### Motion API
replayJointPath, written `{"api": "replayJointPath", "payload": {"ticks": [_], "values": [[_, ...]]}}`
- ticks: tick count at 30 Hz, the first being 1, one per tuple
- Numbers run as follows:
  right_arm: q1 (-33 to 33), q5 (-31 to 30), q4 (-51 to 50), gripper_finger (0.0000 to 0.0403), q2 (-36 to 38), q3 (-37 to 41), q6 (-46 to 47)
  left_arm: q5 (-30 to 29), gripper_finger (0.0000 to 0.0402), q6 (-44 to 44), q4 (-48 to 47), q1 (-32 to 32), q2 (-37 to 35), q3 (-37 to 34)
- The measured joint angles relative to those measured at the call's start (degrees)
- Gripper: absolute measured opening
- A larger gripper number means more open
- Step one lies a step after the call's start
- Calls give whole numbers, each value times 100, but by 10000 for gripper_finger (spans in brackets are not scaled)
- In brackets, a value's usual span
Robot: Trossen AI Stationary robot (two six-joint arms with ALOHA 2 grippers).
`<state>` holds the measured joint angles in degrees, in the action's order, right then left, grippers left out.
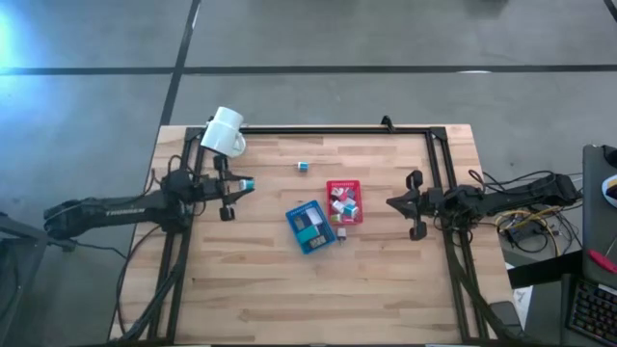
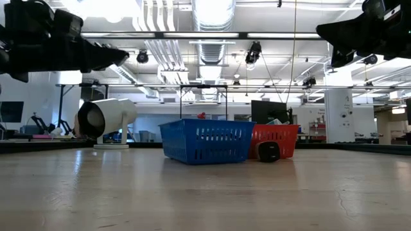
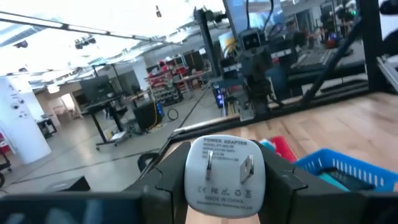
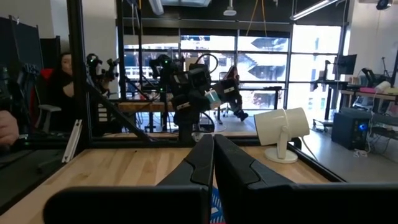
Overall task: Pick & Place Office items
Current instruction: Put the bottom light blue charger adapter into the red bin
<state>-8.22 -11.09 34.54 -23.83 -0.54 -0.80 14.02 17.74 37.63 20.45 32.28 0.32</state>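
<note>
My left gripper (image 1: pixel 247 183) hangs above the table's left part, level, shut on a small white power adapter (image 3: pixel 225 174) with two metal prongs. The blue tray (image 1: pixel 308 227) and the red tray (image 1: pixel 344 202) stand mid-table with small office items inside. One small item (image 1: pixel 303 166) lies alone toward the far edge, and another (image 1: pixel 339 232) lies beside the blue tray. My right gripper (image 1: pixel 403 202) waits shut above the table's right part, holding nothing. My left gripper pinches the power adapter between its two fingers (image 3: pixel 287 182), one on each of two opposite sides (image 3: pixel 261 177). The fingers lie level and point toward the table's right. The adapter is lifted clear of the table, its pronged face turned back toward the wrist.
A large white horn-shaped object stands upright on its base at the far left corner. A black frame (image 1: pixel 337 129) runs along the far edge and down both sides. A dark item (image 2: pixel 268 152) lies in front of the red tray. Bare wood spans the near half.
</note>
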Motion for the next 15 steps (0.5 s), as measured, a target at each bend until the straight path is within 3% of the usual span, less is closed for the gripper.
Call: {"api": "replayJointPath", "payload": {"ticks": [15], "values": [[1, -96, 1, 8, 0, 0, -87, 24, 130, -182, -215, 2, -95, 0]]}}
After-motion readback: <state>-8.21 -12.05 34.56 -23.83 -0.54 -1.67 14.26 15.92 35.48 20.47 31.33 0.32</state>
